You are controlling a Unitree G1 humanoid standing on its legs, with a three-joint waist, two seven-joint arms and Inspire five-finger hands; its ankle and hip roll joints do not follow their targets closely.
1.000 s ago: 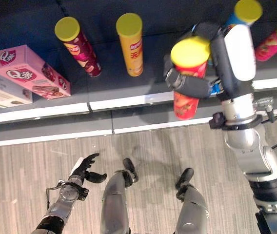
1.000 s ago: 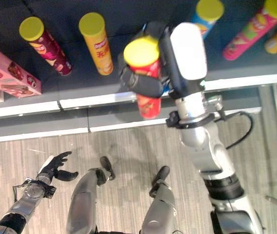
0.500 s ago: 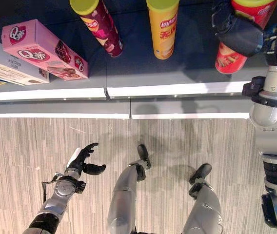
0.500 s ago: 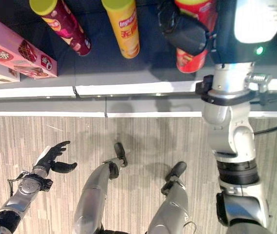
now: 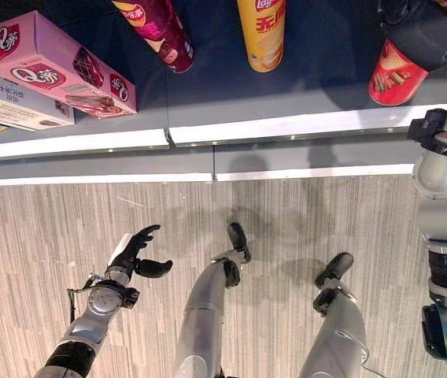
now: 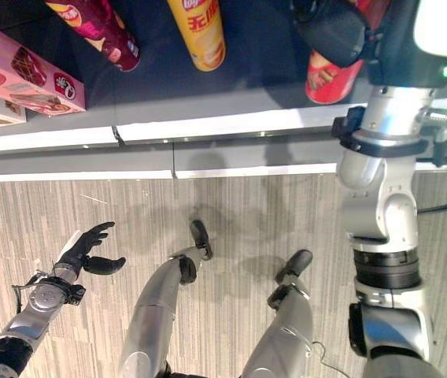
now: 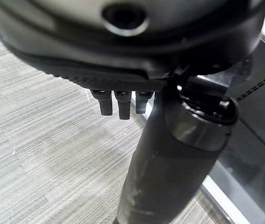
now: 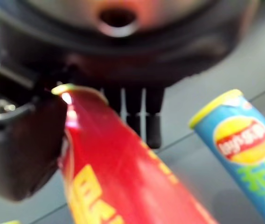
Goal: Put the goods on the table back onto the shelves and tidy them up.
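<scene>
One red can (image 5: 397, 72) is clasped in the right hand (image 5: 420, 35); seat its base flat on the shelf (image 5: 302, 87) before letting go; left hand (image 5: 135, 253) hangs relaxed

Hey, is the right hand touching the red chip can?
Touching. In the left eye view the right hand wraps around the red chip can above the shelf; the right wrist view shows it gripped too.

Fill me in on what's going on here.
The robot is restocking a shelf. Its right hand is curled round a red chip can, whose base sits at or just above the shelf board. A yellow can and a maroon can stand further along, with a pink box standing beside them. A blue can shows in the right wrist view. The left hand hangs low over the floor, fingers relaxed, holding nothing.
</scene>
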